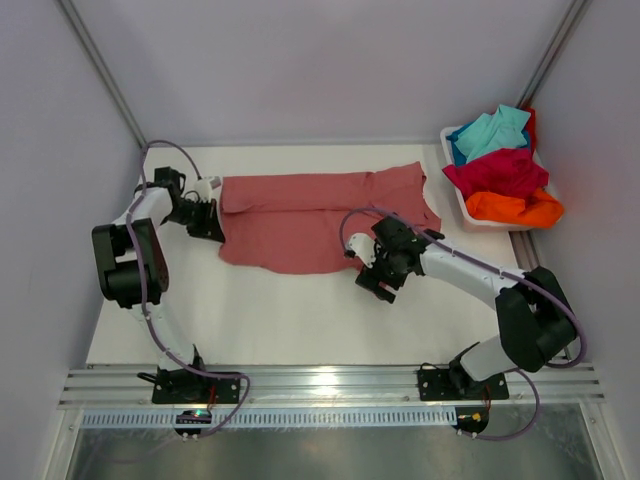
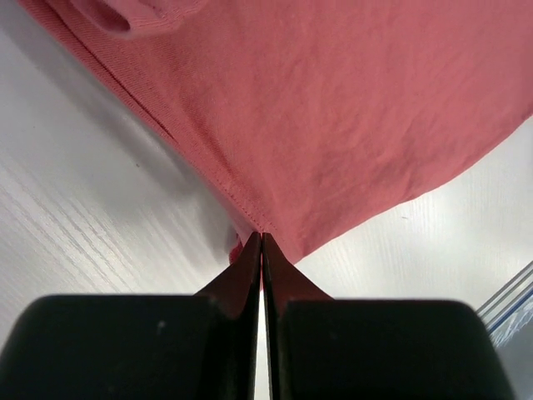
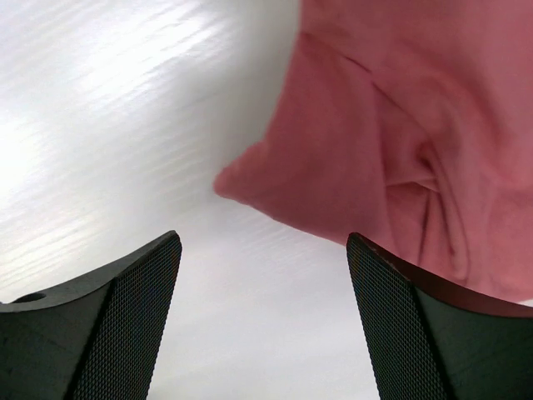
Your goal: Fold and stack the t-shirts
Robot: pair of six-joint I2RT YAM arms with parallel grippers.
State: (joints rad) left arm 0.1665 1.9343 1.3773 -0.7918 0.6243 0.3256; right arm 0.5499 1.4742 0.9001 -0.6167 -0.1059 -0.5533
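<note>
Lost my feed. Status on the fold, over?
Left pincer shut on pink t-shirt edge. Right pincer open beside its corner. Nothing in the way.

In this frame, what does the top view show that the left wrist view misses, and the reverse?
Top only: the tub of spare shirts and the right gripper beside the pink shirt's near edge. Left wrist only: the left gripper pinched shut on that shirt's hem. Both: the pink shirt on the table.
</note>
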